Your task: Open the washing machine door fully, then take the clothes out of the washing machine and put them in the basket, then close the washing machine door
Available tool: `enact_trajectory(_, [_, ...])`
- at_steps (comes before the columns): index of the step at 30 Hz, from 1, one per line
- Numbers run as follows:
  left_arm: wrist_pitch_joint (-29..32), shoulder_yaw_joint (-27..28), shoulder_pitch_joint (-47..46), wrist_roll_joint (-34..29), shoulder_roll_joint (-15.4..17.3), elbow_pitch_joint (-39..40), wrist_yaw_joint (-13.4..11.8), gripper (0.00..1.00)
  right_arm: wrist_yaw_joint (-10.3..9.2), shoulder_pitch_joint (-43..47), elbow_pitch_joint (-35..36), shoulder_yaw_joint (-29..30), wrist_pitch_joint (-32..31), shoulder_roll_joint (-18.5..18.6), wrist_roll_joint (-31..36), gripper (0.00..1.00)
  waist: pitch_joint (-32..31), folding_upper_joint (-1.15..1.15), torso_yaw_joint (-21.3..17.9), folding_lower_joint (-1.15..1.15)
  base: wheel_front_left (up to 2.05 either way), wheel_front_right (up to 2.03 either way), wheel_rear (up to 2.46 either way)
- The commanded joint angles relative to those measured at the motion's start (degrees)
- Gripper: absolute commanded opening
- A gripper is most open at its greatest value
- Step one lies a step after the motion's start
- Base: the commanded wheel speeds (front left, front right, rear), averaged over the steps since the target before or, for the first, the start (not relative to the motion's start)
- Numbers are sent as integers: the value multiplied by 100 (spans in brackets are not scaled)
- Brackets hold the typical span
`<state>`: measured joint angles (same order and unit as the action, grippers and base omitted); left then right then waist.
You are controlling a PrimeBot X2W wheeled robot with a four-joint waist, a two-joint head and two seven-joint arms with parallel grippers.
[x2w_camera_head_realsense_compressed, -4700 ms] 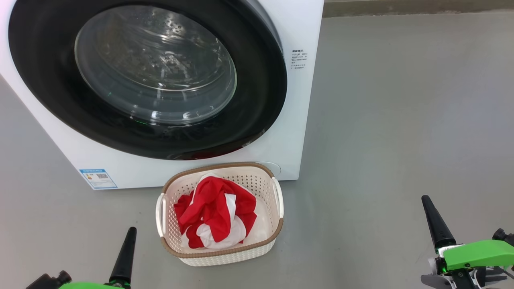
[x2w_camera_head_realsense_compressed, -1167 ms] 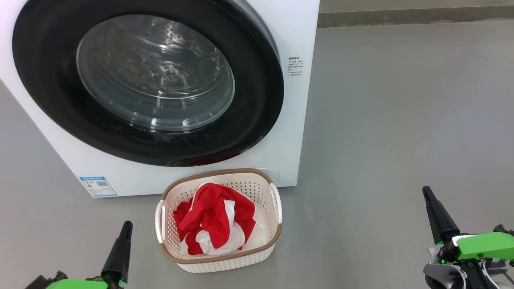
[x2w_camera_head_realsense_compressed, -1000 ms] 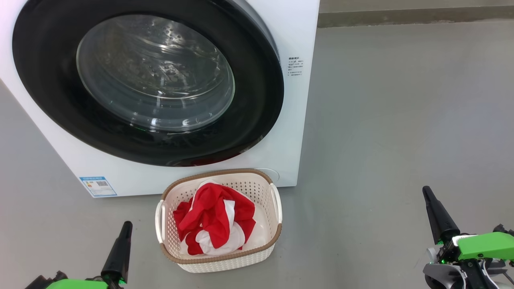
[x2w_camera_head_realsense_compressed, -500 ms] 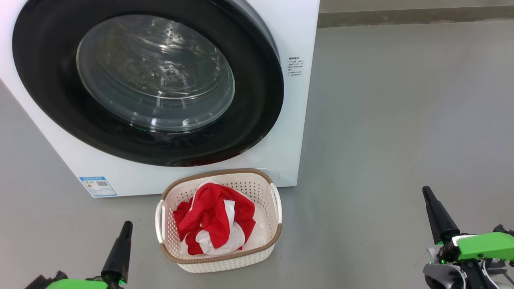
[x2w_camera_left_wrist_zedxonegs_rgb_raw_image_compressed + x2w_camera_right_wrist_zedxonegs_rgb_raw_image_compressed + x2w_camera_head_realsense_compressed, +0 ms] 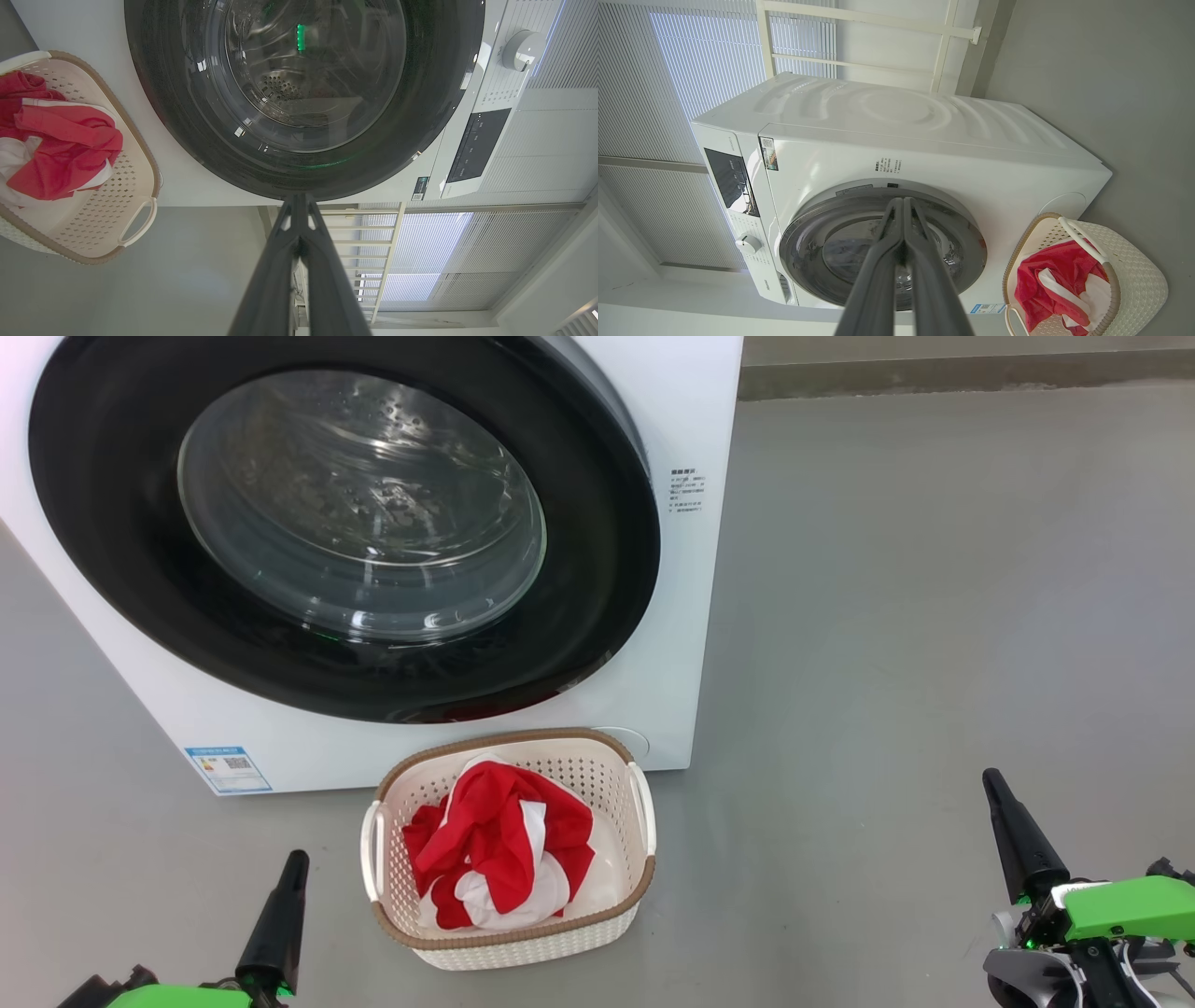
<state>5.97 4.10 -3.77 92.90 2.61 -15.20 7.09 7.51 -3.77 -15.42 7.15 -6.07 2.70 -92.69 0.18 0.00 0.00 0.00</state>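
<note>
Nothing among the listed items has moved over the last second; against the oldest head picture the whole scene sits slightly lower, which I put down to the camera, not the goods. Item one, washing machine [image 5: 691, 420]: big white box on the grey floor [image 5: 887, 616], heavy and not to be shifted. Item two, washing machine door [image 5: 345, 523]: lies flush against the front, apparently shut; stiff, with a glossy rim I judge slippery under narrow fingers, and the glass bowl is the fragile part. Item three, basket [image 5: 523, 954]: stands just in front of the machine's lower edge, light and rigid, best taken by a side handle. Item four, clothes [image 5: 499, 845]: red and white bundle lying inside the basket — soft, limp, light; a raised fold on top is where I would pinch. Items five and six, left gripper [image 5: 296, 859] and right gripper [image 5: 990, 777]: each pressed closed, holding nothing, hanging low either side of the basket — task looks complete.
</note>
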Motion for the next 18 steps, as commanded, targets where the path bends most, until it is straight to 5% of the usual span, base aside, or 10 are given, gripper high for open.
enact_trajectory(1, [25, 209, -239, -46, 54, 117, 40, 0, -2, -239, 141, -81, -27, 35, 37, 0, 0, 0, 0, 0, 0, 0, 0])
enact_trajectory(18, [32, 218, -240, -53, 48, 117, 40, 0, -2, -240, 140, -75, -32, 31, 42, 0, 0, 0, 0, 0, 0, 0, 0])
